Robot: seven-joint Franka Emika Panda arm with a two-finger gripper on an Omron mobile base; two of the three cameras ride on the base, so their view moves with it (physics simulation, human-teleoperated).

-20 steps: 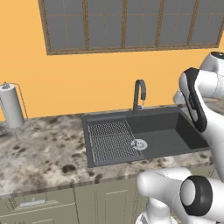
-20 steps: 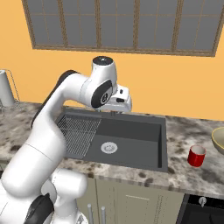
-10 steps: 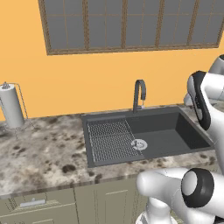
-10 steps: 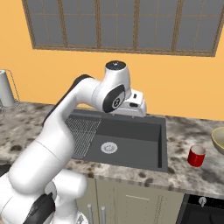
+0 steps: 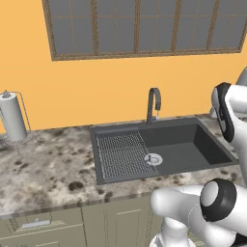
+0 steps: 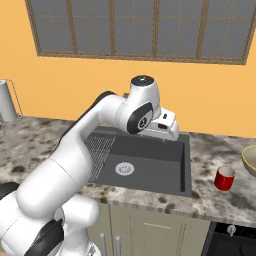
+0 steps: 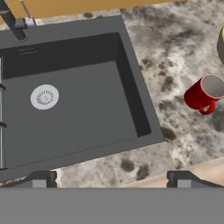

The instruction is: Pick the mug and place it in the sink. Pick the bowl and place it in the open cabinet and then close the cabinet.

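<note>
The red mug (image 6: 225, 177) stands upright on the speckled counter, right of the dark sink (image 6: 150, 172). In the hand view the mug (image 7: 203, 94) is at the right, its handle toward the camera, and the sink (image 7: 135, 109) takes up the left. The tan bowl (image 6: 250, 160) is cut off by the right edge, beyond the mug; a sliver of the bowl (image 7: 221, 43) also shows from the hand. My gripper (image 7: 111, 180) is open and holds nothing, its fingertips (image 7: 39, 179) spread wide. The white hand (image 6: 166, 125) hovers over the sink's right half, left of the mug. The cabinet is in view below the counter.
A curved dark faucet (image 5: 153, 103) rises behind the sink, with the ribbed drainboard (image 5: 120, 154) on its left. A paper towel holder (image 5: 12, 116) stands at the counter's far left. A black appliance (image 6: 230, 240) sits below the counter at the right.
The arm has swung to the right, carrying the hand from near the faucet to over the sink's right half. The gripper has stayed open.
</note>
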